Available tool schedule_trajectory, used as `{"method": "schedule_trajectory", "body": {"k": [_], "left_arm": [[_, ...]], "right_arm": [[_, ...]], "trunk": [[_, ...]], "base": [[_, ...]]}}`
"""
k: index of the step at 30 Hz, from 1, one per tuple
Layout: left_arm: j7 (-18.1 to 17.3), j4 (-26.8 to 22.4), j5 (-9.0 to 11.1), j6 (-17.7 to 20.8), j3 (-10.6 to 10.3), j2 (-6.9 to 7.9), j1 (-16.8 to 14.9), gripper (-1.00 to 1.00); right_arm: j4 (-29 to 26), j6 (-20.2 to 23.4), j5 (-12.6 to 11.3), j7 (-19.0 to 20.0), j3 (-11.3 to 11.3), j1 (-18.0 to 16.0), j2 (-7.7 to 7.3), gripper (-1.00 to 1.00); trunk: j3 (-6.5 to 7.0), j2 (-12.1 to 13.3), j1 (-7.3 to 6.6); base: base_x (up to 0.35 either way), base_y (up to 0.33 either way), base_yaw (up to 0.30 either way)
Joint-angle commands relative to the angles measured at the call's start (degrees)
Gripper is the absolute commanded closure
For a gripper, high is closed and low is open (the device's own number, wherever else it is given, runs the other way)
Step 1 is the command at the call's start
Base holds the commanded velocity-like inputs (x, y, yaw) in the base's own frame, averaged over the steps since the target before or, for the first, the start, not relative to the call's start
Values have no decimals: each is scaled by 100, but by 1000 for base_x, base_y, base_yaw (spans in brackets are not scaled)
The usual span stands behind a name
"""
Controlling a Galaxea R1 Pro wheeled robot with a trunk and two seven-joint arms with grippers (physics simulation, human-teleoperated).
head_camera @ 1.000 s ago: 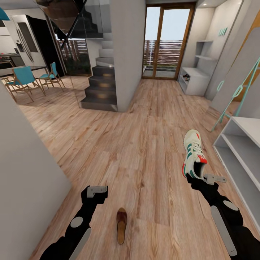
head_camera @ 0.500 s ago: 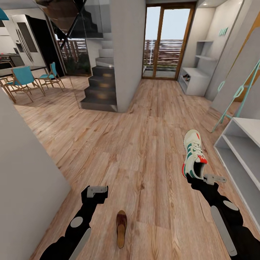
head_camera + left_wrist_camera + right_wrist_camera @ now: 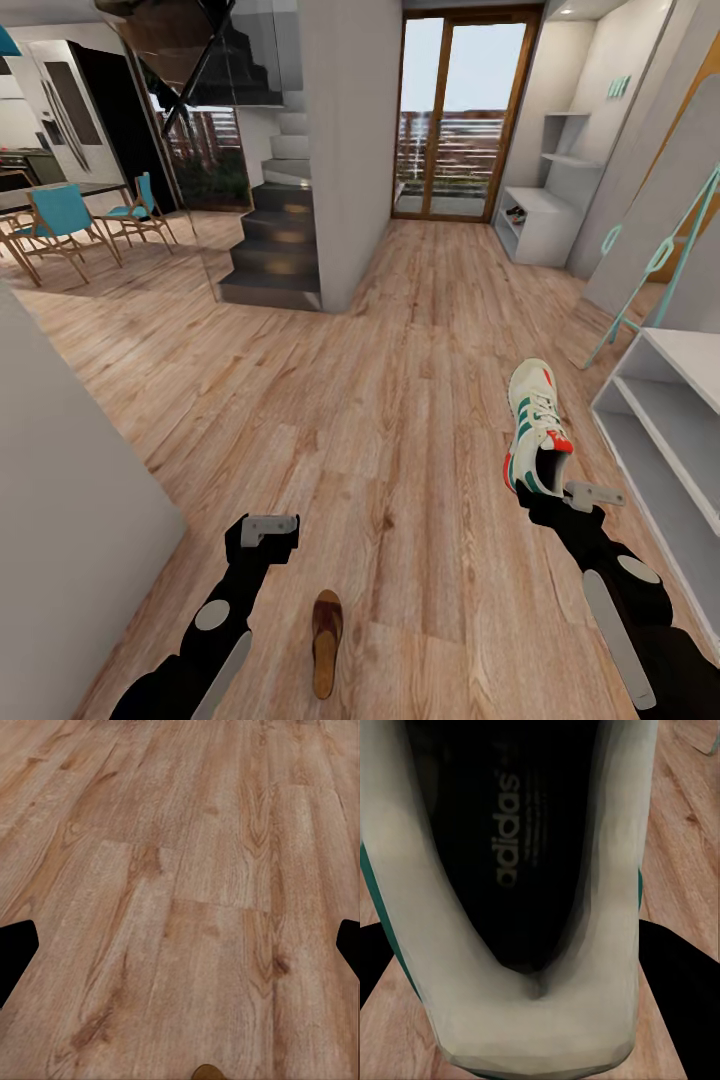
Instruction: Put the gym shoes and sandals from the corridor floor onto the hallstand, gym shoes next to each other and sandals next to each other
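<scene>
Your right claw [image 3: 556,490] held the cream-white, green-striped lace-up sneaker [image 3: 536,428] by its heel; the left claw [image 3: 270,524] was wide, empty. The base barely moved, so the brown woven sandal [image 3: 325,642] stayed in front of it.

You see a cream sneaker [image 3: 535,430] with green stripes and red heel, a brown sandal [image 3: 325,641], a white rack [image 3: 668,420], and a light brown plank floor [image 3: 400,400].

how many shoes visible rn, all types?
2. One gym shoe held at its heel in the right tool; one sandal on the corridor floor beside the left arm. Others may be out of frame.
</scene>
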Motion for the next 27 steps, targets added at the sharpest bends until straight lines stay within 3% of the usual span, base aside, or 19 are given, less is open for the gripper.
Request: {"method": "schedule_trajectory", "body": {"k": [1,7,22,27], "left_arm": [[50,-10,41,22,-20,7,-3,-100],[52,-15,35,22,-24,7,-1,-100],[48,-25,38,-17,-19,14,30,-100],[18,-16,80,-396,16,20,199,-100]], "right_arm": [[-8,25,-60,-46,5,-4,-3,100],[-8,22,-60,-44,-11,-4,-3,100],[-8,24,-60,-41,-9,-7,-3,100],[-8,21,-65,-20,-20,-5,-36,100]], "trunk": [[-5,-2,0],[-5,-2,0],[-5,-2,0],[-5,-2,0]], "base": [[3,-173,0],[1,-255,0],[0,-106,0],[0,-10,0]]}}
